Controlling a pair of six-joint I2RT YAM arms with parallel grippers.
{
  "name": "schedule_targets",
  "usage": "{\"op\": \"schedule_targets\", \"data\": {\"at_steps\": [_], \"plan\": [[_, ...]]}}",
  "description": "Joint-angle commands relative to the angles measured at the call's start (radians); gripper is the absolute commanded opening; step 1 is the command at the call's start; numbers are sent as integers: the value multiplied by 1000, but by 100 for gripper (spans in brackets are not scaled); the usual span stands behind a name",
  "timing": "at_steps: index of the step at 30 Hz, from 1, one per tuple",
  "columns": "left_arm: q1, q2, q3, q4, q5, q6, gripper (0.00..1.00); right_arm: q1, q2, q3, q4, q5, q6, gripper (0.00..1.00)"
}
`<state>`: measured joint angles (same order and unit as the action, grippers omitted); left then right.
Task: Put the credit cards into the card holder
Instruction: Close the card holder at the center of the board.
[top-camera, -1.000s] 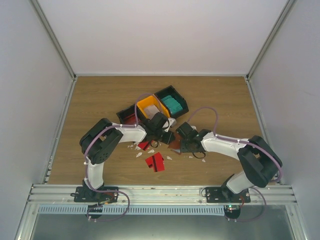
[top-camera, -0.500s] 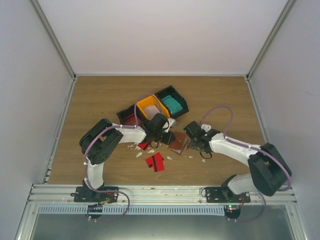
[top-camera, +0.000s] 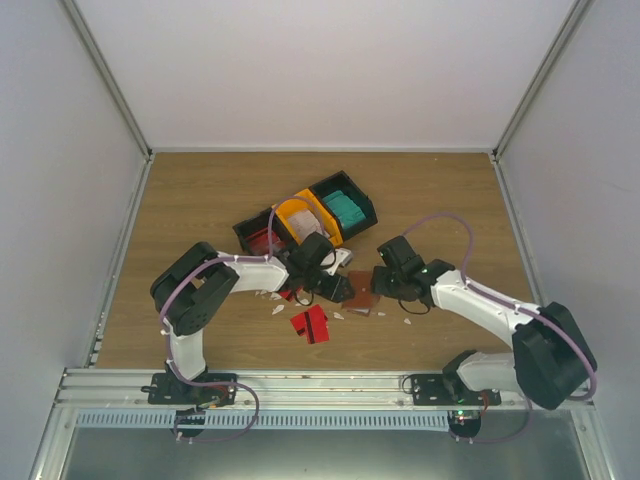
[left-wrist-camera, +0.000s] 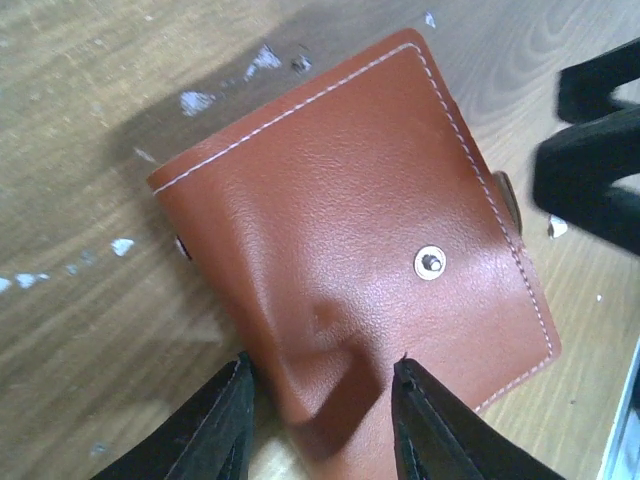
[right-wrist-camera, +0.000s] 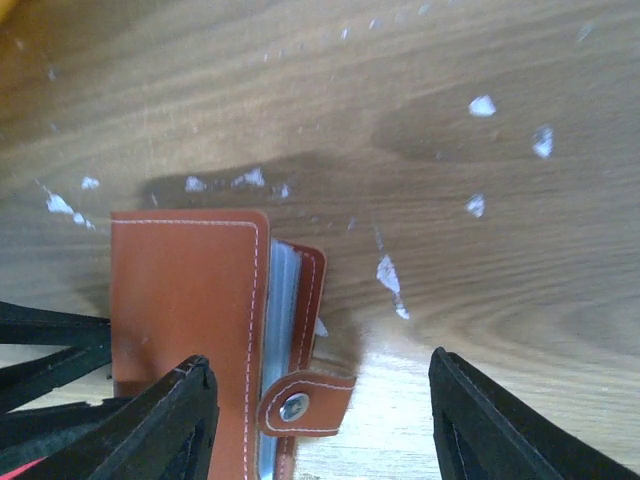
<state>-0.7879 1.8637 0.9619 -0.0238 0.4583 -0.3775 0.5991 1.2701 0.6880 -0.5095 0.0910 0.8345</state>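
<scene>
The reddish-brown card holder (top-camera: 360, 295) lies folded shut on the table between my two grippers. In the left wrist view the card holder (left-wrist-camera: 350, 220) fills the frame, snap stud up, and my left gripper (left-wrist-camera: 320, 365) is open with its tips at the holder's near corner. My right gripper (right-wrist-camera: 320, 360) is part open over the holder's (right-wrist-camera: 185, 300) snap tab (right-wrist-camera: 300, 400) and pale pockets. A red card (top-camera: 311, 323) lies loose in front of the left gripper (top-camera: 335, 287). Another red card (top-camera: 289, 292) peeks from under the left arm. The right gripper (top-camera: 385, 280) is empty.
Joined bins stand behind the grippers: a black one with red cards (top-camera: 258, 236), an orange one (top-camera: 298, 215), a black one with teal cards (top-camera: 347, 208). White scraps (top-camera: 278, 309) are scattered on the wooden table. Walls close in the left, right and back.
My left gripper has moved slightly back toward the near side, at the card holder. My right gripper has risen a little by the holder's right edge.
</scene>
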Motion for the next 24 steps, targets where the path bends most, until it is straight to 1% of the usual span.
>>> {"op": "schedule_targets", "data": {"at_steps": [1,6,9,10,16,24], "plan": [[-32,19,-40,-97,9,-20,42,-2,61,17,15,-79,-62,59],[-68,34,-25,-148,-130,-50,42,32,140,49,-66,-26,-69,58],[-76,24,-37,-154,-174,-67,41,61,157,72,-155,70,-8,51],[-76,17,-42,-154,-184,-72,41,72,154,81,-179,103,18,46],[-77,-16,-66,-110,-177,-87,42,80,125,103,-251,171,68,30],[-77,-33,-92,-48,-157,-103,43,80,68,89,-212,139,82,18]]}}
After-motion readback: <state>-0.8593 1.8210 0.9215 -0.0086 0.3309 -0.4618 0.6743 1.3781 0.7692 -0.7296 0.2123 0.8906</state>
